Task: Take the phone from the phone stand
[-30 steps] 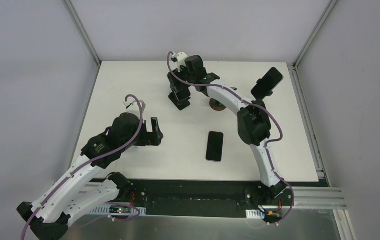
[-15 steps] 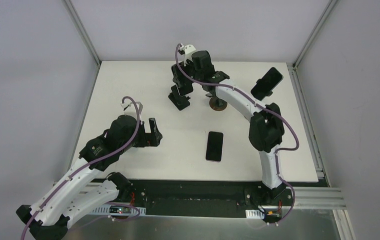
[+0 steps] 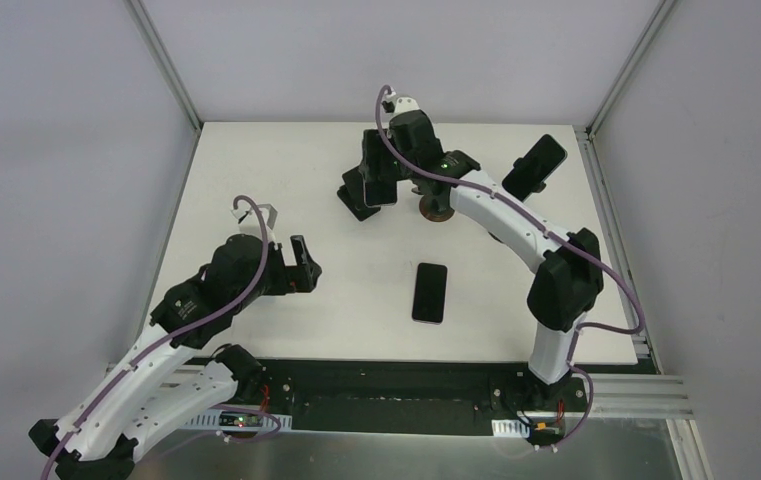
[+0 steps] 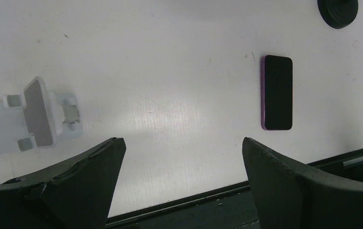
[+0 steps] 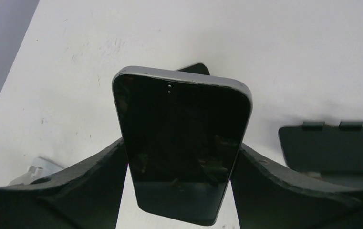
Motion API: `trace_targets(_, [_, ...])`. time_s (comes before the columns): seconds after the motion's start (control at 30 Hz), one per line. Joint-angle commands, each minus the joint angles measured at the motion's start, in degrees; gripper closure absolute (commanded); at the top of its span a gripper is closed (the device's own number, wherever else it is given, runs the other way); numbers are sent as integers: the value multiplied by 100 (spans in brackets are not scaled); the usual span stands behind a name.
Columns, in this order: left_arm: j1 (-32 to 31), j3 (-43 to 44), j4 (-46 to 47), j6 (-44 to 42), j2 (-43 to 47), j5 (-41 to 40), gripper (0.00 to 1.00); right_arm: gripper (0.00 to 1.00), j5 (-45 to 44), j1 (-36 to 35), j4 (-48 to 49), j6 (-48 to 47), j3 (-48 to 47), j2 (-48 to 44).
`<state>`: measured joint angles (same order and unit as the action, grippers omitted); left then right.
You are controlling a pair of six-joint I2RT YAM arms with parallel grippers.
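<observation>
My right gripper (image 3: 383, 178) is shut on a dark phone (image 3: 380, 190) at the back middle of the table, and holds it just above and to the right of a black phone stand (image 3: 356, 204). In the right wrist view the phone (image 5: 184, 124) stands upright between my two fingers (image 5: 88, 176). The tip of the stand (image 5: 196, 68) shows behind the phone's top edge. My left gripper (image 3: 302, 266) is open and empty over the front left of the table, its jaws wide apart in the left wrist view (image 4: 184, 143).
A purple phone (image 3: 430, 292) lies flat at front centre and also shows in the left wrist view (image 4: 277, 92). Another phone sits on a stand (image 3: 534, 165) at the back right. A round-based stand (image 3: 437, 210) is by my right gripper. A white stand (image 4: 31, 117) lies at the left.
My right gripper has moved right and up from the black stand, carrying the dark phone with it. The right arm's elbow swung right. My left arm shifted slightly toward the front.
</observation>
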<state>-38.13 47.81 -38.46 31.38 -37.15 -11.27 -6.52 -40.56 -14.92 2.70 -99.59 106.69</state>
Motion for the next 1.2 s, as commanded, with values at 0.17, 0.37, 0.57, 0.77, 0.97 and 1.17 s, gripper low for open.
trace_targets(0.17, [41,-122,-64,375,-49,-93,1,39,-1045,-369,-1649,2007,257,-861])
trace_targets(0.37, [42,-275,-91,462,-101,-28,1,39,-1401,-694,-1968,2521,967,-1176])
trace_targets(0.57, [42,-571,-110,574,134,-37,1,39,-1474,-885,-1977,3043,1671,-1373])
trace_targets(0.77, [42,-759,-116,375,222,-211,1,38,-1379,-1062,-1766,3428,2083,-1237])
trace_targets(0.97, [42,-790,-109,34,251,-260,1,38,-1352,-1298,-1764,3657,1993,-843])
trace_targets(1.17, [42,-931,-110,-87,608,-474,1,38,-1220,-1388,-1754,3913,1973,-532])
